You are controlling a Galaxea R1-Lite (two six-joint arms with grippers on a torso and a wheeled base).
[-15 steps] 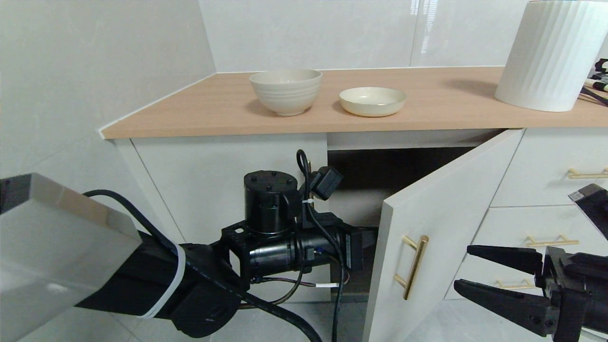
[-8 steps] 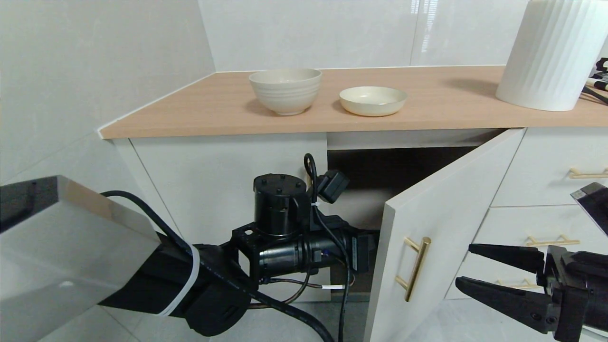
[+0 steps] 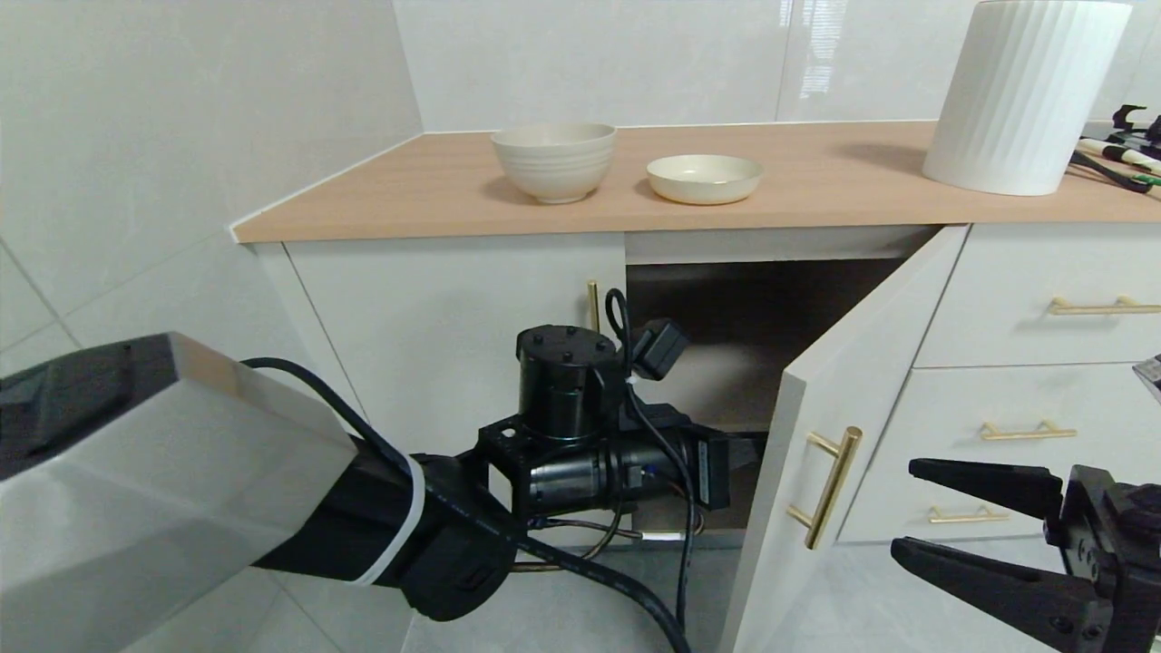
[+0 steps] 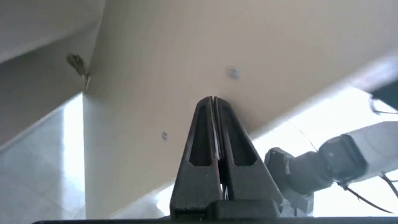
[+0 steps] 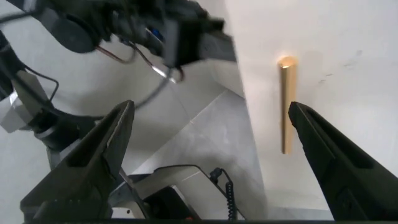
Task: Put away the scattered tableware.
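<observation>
Ribbed cream ceramic bowl [image 3: 554, 161] and shallow cream ceramic dish [image 3: 704, 178] are sitting side by side, not touching, on the light wooden surface [image 3: 435, 195].
Below them the white cabinet door [image 3: 843, 408] with its brass bar handle [image 3: 830, 488] is hanging open (the inside is too dark to read). The left gripper [image 4: 213, 102] is pressing its fingers together behind the door; the right gripper [image 3: 902, 508] is spreading wide near the handle.
</observation>
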